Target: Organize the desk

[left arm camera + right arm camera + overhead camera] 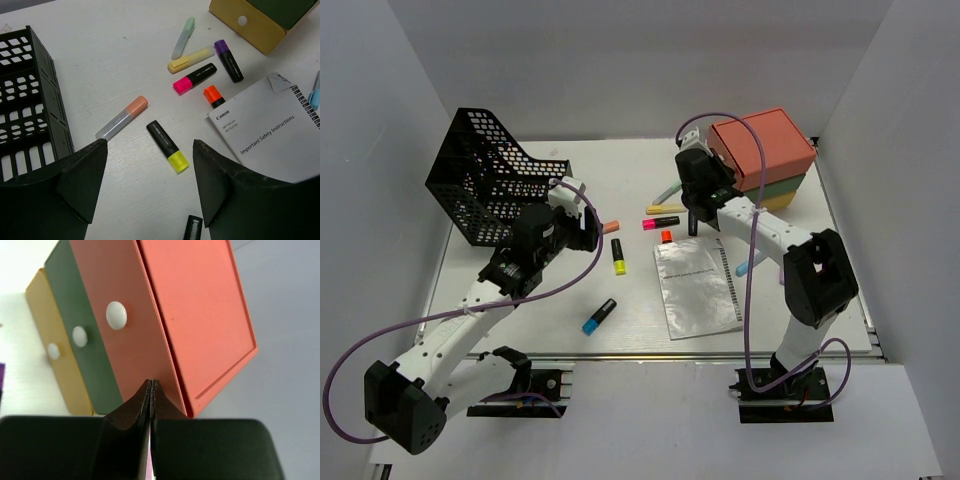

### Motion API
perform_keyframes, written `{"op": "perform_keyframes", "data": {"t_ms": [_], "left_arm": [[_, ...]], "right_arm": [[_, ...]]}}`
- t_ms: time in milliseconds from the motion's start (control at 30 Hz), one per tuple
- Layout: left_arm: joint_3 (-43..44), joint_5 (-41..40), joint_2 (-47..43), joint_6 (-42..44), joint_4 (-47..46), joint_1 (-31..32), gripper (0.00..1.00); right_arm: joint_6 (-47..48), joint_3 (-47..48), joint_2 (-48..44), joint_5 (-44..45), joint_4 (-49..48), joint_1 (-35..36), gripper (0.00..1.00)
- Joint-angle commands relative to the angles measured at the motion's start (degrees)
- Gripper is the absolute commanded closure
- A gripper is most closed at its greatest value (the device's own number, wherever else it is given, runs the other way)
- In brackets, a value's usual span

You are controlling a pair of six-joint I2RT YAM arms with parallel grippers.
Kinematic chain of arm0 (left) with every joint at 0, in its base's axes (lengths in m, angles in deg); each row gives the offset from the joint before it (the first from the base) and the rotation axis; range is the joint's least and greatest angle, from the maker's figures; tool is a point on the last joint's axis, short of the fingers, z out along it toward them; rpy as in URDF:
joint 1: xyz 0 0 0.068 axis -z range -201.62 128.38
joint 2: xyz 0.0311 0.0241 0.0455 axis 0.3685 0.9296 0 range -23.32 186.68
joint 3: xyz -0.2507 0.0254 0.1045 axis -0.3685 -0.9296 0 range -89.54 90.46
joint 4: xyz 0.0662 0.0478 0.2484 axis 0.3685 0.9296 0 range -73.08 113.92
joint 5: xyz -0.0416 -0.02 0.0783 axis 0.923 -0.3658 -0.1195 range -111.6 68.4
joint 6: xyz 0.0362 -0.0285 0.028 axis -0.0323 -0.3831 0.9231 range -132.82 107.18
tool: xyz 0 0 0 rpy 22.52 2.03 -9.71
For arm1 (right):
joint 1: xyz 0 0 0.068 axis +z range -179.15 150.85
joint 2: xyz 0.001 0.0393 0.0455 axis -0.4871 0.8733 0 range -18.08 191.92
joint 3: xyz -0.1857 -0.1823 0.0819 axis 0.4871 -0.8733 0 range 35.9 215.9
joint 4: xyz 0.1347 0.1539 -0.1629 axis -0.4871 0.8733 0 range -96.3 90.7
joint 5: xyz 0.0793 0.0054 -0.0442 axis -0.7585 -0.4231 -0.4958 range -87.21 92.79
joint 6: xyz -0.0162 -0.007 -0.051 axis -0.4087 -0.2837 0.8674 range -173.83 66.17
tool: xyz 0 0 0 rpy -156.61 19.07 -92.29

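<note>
The white desk point(620, 160) carries scattered pens. My left gripper point(588, 232) is open and empty, high over the desk point(110, 55). In the left wrist view point(150, 144) its jaws stand wide, with a yellow-capped black highlighter point(167, 146) just ahead and a clear pen with an orange cap point(122, 117) ahead to the left. My right gripper point(718, 180) is shut and empty; in the right wrist view point(151, 384) its tips are in front of the coral drawer point(135, 340) of the drawer box point(760, 155).
A black mesh basket point(485, 175) stands at the back left. A pink highlighter point(194, 78), orange highlighter point(213, 96), purple marker point(229, 61), yellow pen point(191, 59) and green pen point(183, 38) lie mid-desk. A Canon booklet point(695, 288) and a blue highlighter point(599, 316) lie nearer.
</note>
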Motion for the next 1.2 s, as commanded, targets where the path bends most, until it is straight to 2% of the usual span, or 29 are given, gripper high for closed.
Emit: {"op": "perform_keyframes", "data": {"t_ms": [0,367,433,467,500,533,567,600,667,700,733,767,800,833,867,900,933,967,1100,1133,1167], "left_arm": [[-0.49,-0.22,-1.49,0.18,-1.36,-0.12,0.21],[-0.75,0.13,-1.67,0.18,-1.45,-0.12,0.21],[-0.67,0.74,-1.75,0.18,-1.63,-0.12,0.21],[-0.84,1.18,-1.93,0.1,-1.72,-0.12,0.21],[-1.02,1.7,-2.1,0.1,-2.15,-0.12,0.21],[-1.28,2.93,-2.19,-0.16,-2.68,-0.12,0.21],[-1.81,5.9,-2.37,-0.25,-3.21,-0.12,0.21],[-2.16,7.84,-2.37,-0.34,-4.52,-0.12,0.2],[-2.95,14.17,-1.41,-2.18,-7.06,-0.12,0.2],[-3.3,16.45,-0.71,-3.23,-8.38,-0.12,0.22],[-3.65,21.35,1.39,-5.94,-9.35,-0.12,0.24],[-4.0,23.66,2.8,-7.71,-14.06,-0.12,0.29],[-3.66,25.68,4.56,-9.73,-16.02,-0.12,0.49],[-3.22,27.62,8.32,-14.01,-17.96,-0.12,0.57],[-2.35,31.64,10.44,-15.79,-21.2,-0.12,0.66],[-0.25,32.55,12.55,-17.9,-22.53,-0.12,0.76],[0.82,33.69,16.75,-22.62,-24.64,-0.12,0.89],[1.7,36.14,18.88,-24.84,-29.62,-0.12,0.92],[8.9,35.63,29.25,-33.02,-35.1,1.2,0.97],[11.78,35.29,33.36,-36.87,-36.86,1.2,0.96],[13.29,33.54,35.49,-38.47,-37.48,1.2,0.91]], "right_arm": [[2.65,2.0,1.73,4.91,-5.8,-1.28,1.0],[4.23,1.3,1.12,4.91,-7.39,-2.51,1.0],[2.14,1.47,-0.19,0.37,-3.9,-1.99,1.0],[0.38,2.08,-2.46,-3.57,5.18,-1.72,1.0],[-3.73,4.0,-3.97,-15.8,10.05,-1.89,1.0],[-4.64,5.07,-5.63,-24.27,15.24,-2.16,1.0],[-4.99,6.47,-8.87,-33.41,24.68,-2.25,1.0],[-3.87,7.0,-10.9,-47.42,27.22,-3.03,1.0],[-0.71,6.4,-16.34,-57.54,31.53,-3.3,0.99],[0.61,6.05,-17.94,-66.72,34.42,-4.78,0.86],[0.45,4.56,-19.7,-69.07,34.97,-4.62,0.74],[-0.07,3.24,-23.28,-70.57,34.89,-5.58,0.56],[-0.68,1.75,-25.06,-72.59,33.58,-6.28,0.49],[-2.52,-2.0,-26.99,-73.3,32.35,-7.68,0.46],[-3.58,-4.13,-30.75,-74.09,31.21,-9.44,0.47],[-4.9,-6.24,-32.27,-75.93,30.07,-10.41,0.55],[-8.22,-11.13,-35.59,-76.99,27.44,-13.82,0.87],[-9.99,-13.62,-37.36,-78.05,25.94,-14.81,1.0],[-16.67,-24.79,-44.31,-82.61,18.64,-21.4,1.0],[-18.51,-27.07,-46.59,-83.5,16.63,-25.76,1.0],[-19.23,-27.79,-47.22,-84.46,16.0,-27.02,1.0]]}}
